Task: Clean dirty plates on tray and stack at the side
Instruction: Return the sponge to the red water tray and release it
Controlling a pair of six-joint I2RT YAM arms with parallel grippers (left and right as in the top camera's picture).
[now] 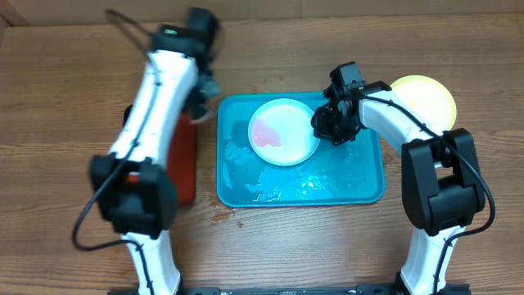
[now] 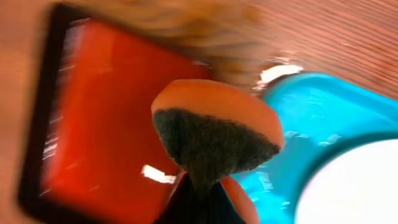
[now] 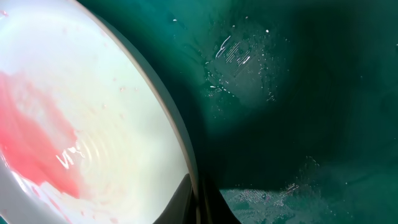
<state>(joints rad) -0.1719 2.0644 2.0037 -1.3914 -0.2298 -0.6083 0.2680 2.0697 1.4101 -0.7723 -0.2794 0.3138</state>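
Note:
A pale blue-white plate [image 1: 282,131] with a red smear lies on the wet turquoise tray [image 1: 360,176]. My right gripper [image 1: 323,127] is shut on the plate's right rim. In the right wrist view the fingers [image 3: 199,202] pinch the rim of the plate [image 3: 93,112] above the tray floor [image 3: 298,93]. A pale yellow-green plate [image 1: 422,98] lies on the table to the right of the tray. A third plate does not show. My left gripper [image 1: 205,102] is at the tray's far left corner, shut [image 2: 202,196] on an orange sponge with a dark scrub pad [image 2: 214,134].
A red black-rimmed tray [image 1: 182,160] lies to the left of the turquoise tray, also in the left wrist view [image 2: 106,112]. Water and foam lie on the turquoise tray's floor [image 1: 262,184]. A small wet spot is on the wooden table at the tray's front left corner.

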